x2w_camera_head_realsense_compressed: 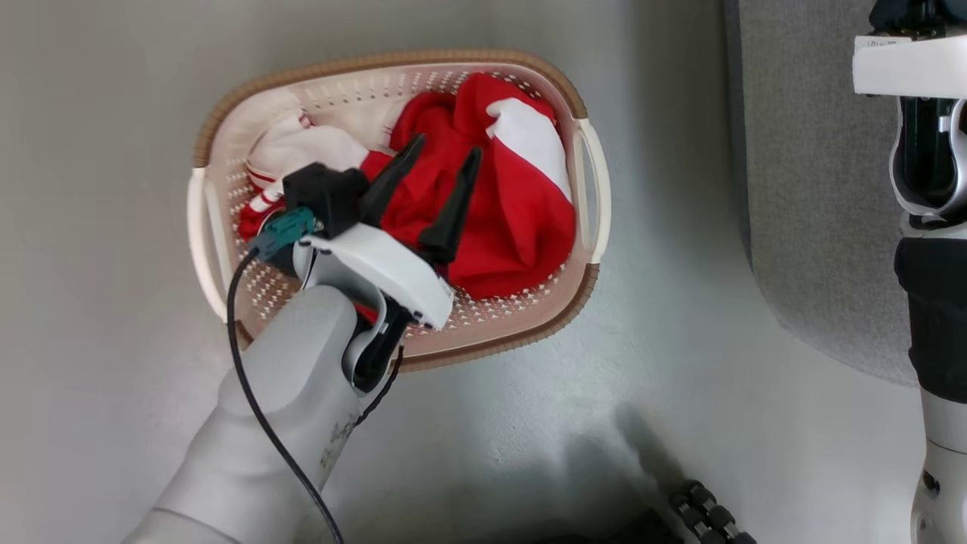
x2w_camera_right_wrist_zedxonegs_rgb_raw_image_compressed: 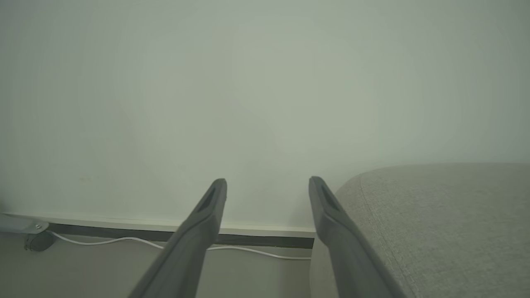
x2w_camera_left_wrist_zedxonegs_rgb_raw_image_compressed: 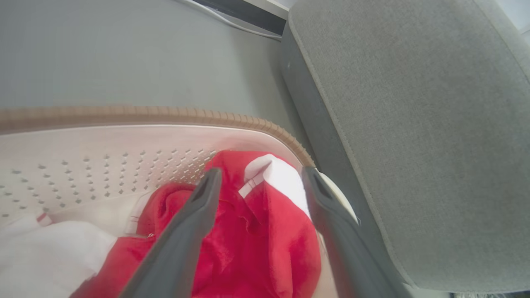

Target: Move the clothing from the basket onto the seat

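The cream basket (x2w_camera_head_realsense_compressed: pixel 393 62) with its brown rim stands on the floor, left of the grey seat (x2w_camera_head_realsense_compressed: pixel 816 189). Red clothing (x2w_camera_head_realsense_compressed: pixel 514 211) with white patches lies bunched inside, and a mostly white piece (x2w_camera_head_realsense_compressed: pixel 302 147) sits at the basket's left end. My left gripper (x2w_camera_head_realsense_compressed: pixel 446 151) hovers open just above the red fabric, with nothing between its fingers. In the left wrist view, the left gripper (x2w_camera_left_wrist_zedxonegs_rgb_raw_image_compressed: pixel 263 174) frames the clothing (x2w_camera_left_wrist_zedxonegs_rgb_raw_image_compressed: pixel 256 240), the basket's rim (x2w_camera_left_wrist_zedxonegs_rgb_raw_image_compressed: pixel 165 112) and the seat (x2w_camera_left_wrist_zedxonegs_rgb_raw_image_compressed: pixel 414 124). My right gripper (x2w_camera_right_wrist_zedxonegs_rgb_raw_image_compressed: pixel 268 183) is open and empty, raised beside the seat (x2w_camera_right_wrist_zedxonegs_rgb_raw_image_compressed: pixel 434 215), facing a wall.
Grey floor surrounds the basket. My right arm (x2w_camera_head_realsense_compressed: pixel 929 151) stands upright at the far right, over the seat's edge. A white cable (x2w_camera_right_wrist_zedxonegs_rgb_raw_image_compressed: pixel 124 241) runs along the dark baseboard by the wall. A dark ribbed part (x2w_camera_head_realsense_compressed: pixel 702 506) shows at the bottom of the head view.
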